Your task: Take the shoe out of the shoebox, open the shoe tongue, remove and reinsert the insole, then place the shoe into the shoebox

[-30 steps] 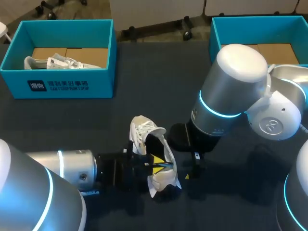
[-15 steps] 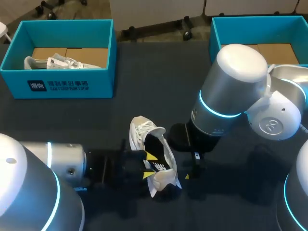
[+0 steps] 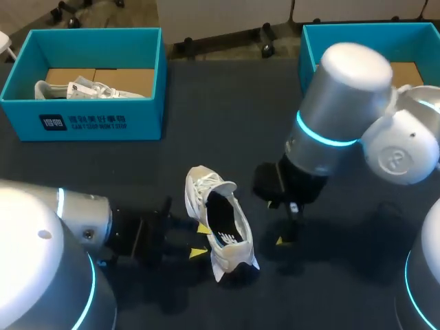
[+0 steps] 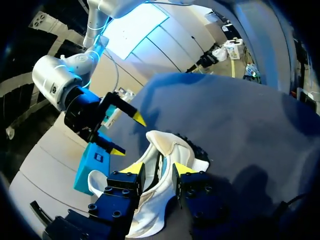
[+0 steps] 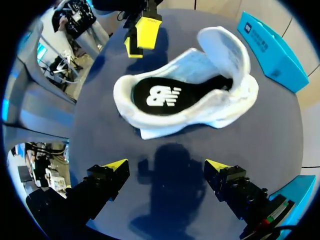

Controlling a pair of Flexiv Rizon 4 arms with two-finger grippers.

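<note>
Dark navy surface (image 3: 227, 117) fills the head view, and its far edge runs just behind the two boxes. The near edge I can't see, because it lies below the bottom of the picture.

Centre front is the white low-top sneaker (image 3: 206, 192), lying on the surface outside both boxes and well apart from them, with a wide band of dark surface between. Its tongue is folded back and the mouth gapes open. Inside it lies the black insole with a white logo (image 3: 221, 218), flat as far as I can see.

My left arm comes in low from the left, and the left hand (image 3: 201, 240) sits just beside the sneaker's left wall. Its yellow fingertips (image 4: 131, 167) are spread and pinch nothing. From the left wrist view the sneaker lies right ahead of them, though I can't tell whether a tip brushes the upper.

My right arm hangs over the right half, with the right hand (image 3: 287, 225) just off the sneaker's right side and apart from it. Its fingers (image 5: 116, 164) are spread wide over bare surface, and the shoe lies ahead of them.

Back left is the teal cardboard shoebox (image 3: 82, 124), lidless, with a second white shoe (image 3: 82, 89) lying on its brown cardboard floor (image 3: 127, 77). Back right is another teal shoebox (image 3: 357, 27), half hidden by my right arm. Only a patch of brown floor shows inside it.
</note>
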